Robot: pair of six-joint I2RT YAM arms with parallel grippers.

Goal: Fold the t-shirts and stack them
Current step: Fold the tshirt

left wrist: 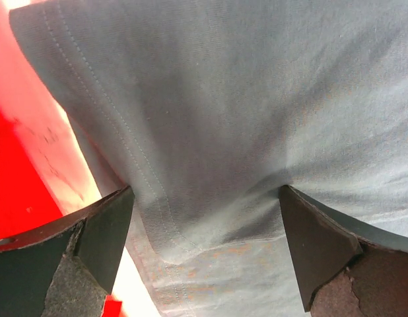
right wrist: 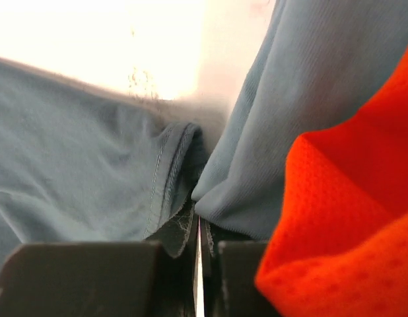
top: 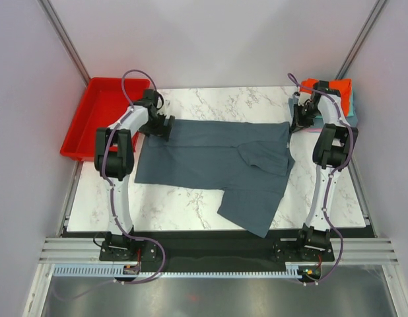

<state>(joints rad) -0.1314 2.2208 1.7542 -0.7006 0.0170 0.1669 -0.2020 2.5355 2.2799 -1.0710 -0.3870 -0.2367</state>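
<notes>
Folding the slate shirt (top: 217, 158) — right end effector (top: 298, 120) clenched on it near the far-right corner of the counter (top: 191, 208), left end effector (top: 164, 126) released astride its hem. Next, we judge, left must clamp.

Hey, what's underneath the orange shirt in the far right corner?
Teal cloth shows beneath the orange shirt; lower down are slate-blue cloth and a pink edge.

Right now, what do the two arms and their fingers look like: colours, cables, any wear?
The left arm and right arm both have white links with black joints and black bases. A purple cable loops along each. The left fingers are dark wedges with chipped, worn surfaces. The right fingers show as flat dark blocks. No markings are legible.
</notes>
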